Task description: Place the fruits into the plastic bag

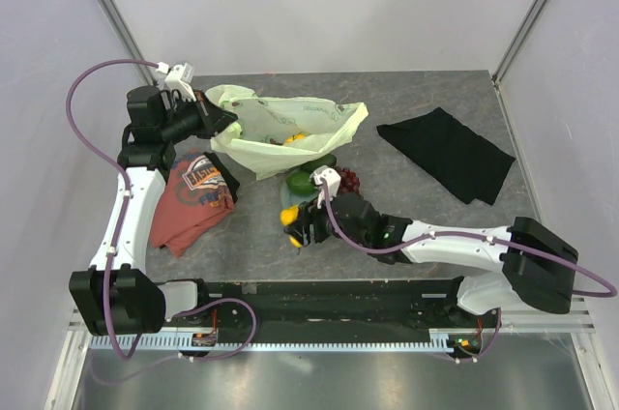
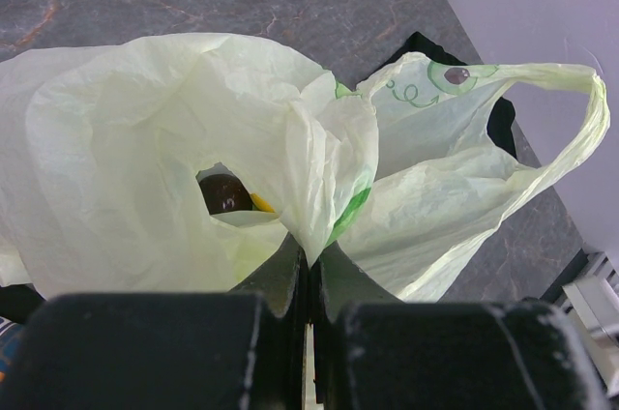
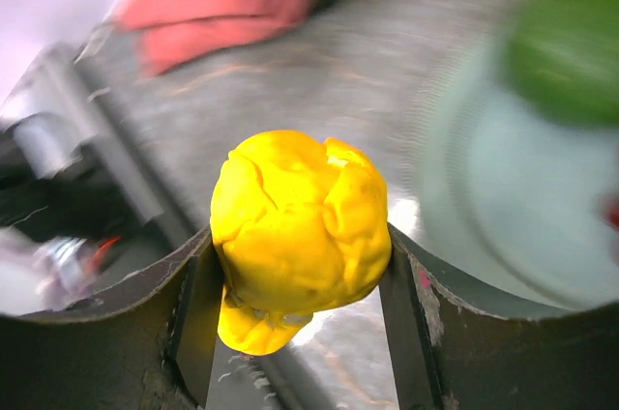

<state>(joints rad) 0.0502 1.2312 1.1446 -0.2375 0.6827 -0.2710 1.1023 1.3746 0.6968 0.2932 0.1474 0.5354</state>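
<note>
My right fingers [image 3: 416,333] pinch the lumpy yellow toy pear [image 3: 295,226] low over the counter [image 1: 251,236], while the pale green crinkly plastic bag [image 1: 280,125], rim clamped in my tight-pressed left fingers [image 2: 280,275], lies just beyond, slightly left.

Robotics lab cell here: blank white panels [image 1: 319,4], aluminium corner posts [image 1: 104,2], cabled arms [image 1: 455,246] bolted along a grey marbled surface [image 1: 406,91].

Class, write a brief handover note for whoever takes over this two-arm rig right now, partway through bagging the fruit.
Left gripper: jaws shut on the plastic bag at its edge.
Right gripper: jaws clamped on a lumpy yellow fruit, near the plate.
Done: dark plum and yellow-orange fruit are in the bag.
Left: bag the held fruit, then the green fruit and grape bunch by the plate.
</note>
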